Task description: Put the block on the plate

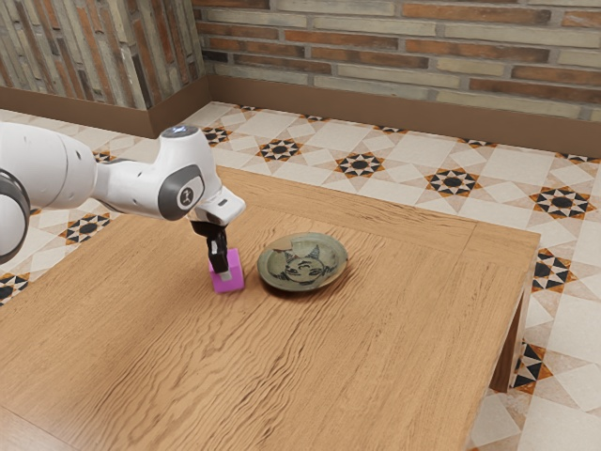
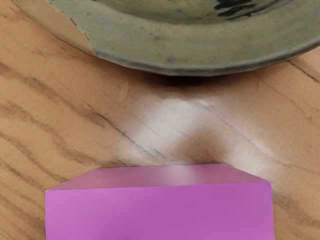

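My black gripper [image 1: 224,273] points down at the magenta block [image 1: 236,268] in the exterior view, overlapping it and hiding part of it. Whether it grips the block cannot be made out. The block is at or just above the tabletop, a short way to the exterior view's left of the round green-grey plate [image 1: 302,262]. In the wrist view the block [image 2: 160,212] appears large at the lower edge, close under my hand, with a strip of wood between it and the rim of the plate [image 2: 200,62]. The two do not touch.
The wooden table [image 1: 376,366] extends around both things, and its edge [image 1: 538,237] lies past the plate toward the exterior view's right. A tiled floor and a brick wall [image 1: 404,47] stand beyond it.
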